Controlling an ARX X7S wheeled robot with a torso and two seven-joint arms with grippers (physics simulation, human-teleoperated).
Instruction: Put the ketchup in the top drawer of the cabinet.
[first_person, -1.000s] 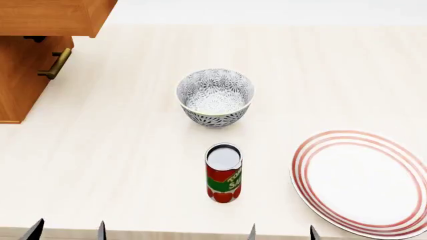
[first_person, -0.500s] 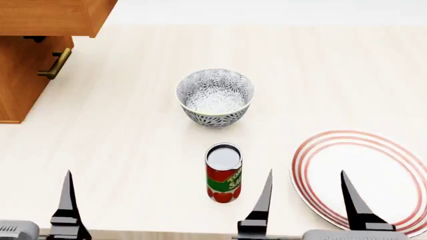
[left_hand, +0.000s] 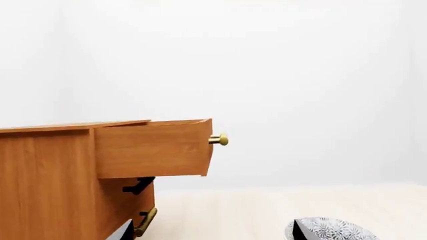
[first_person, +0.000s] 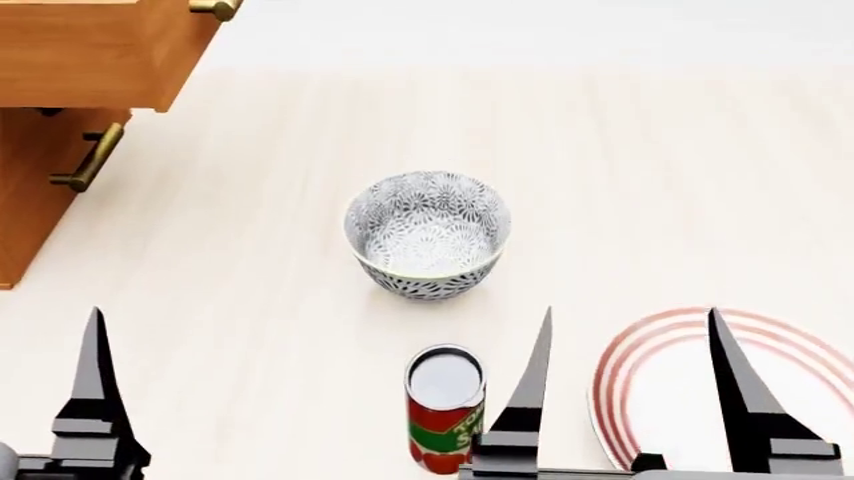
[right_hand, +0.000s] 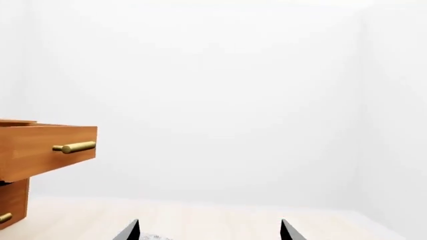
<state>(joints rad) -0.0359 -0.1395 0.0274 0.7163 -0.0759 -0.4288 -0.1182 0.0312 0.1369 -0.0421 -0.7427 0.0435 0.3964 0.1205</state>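
Observation:
The ketchup (first_person: 445, 408), a red-labelled can with a silver lid, stands upright on the table near the front edge. The cabinet (first_person: 34, 200) stands at the far left, and its top drawer (first_person: 94, 50) is pulled out; the drawer also shows in the left wrist view (left_hand: 153, 150). My right gripper (first_person: 629, 315) is open and empty, with its left finger just right of the can. My left gripper (left_hand: 212, 231) is open and empty at the front left. Only one of its fingers (first_person: 96, 390) shows in the head view. Neither wrist view shows the can.
A patterned grey-white bowl (first_person: 427, 235) sits behind the can. A red-ringed white plate (first_person: 667, 385) lies at the front right, partly behind my right fingers. The lower drawer's brass handle (first_person: 83, 160) sticks out below the open drawer.
Both grippers have risen further into the head view. The can, bowl and plate have shifted down in that view, and more of the open drawer shows.

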